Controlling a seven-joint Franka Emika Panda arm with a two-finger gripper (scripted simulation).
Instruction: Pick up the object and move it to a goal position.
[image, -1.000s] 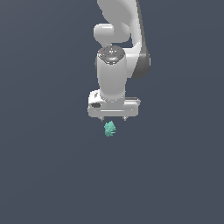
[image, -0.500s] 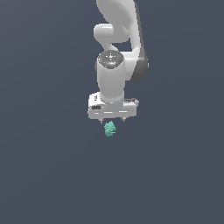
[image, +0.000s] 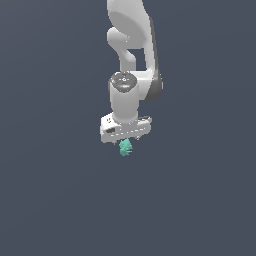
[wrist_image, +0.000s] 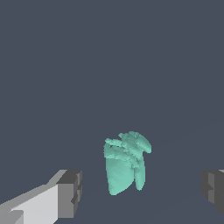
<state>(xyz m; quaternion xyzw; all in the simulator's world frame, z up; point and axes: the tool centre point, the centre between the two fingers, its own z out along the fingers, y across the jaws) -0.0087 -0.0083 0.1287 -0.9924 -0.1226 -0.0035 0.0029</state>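
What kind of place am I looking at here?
Probably a computer simulation, not a real room: a featureless dark grey surface fills both views, a smooth white robot arm holds its open tool over one blocky teal object.

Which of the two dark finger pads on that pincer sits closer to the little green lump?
The pad on the white finger showing fully in the wrist view; the teal lump lies nearer it than the other pad, touching neither.
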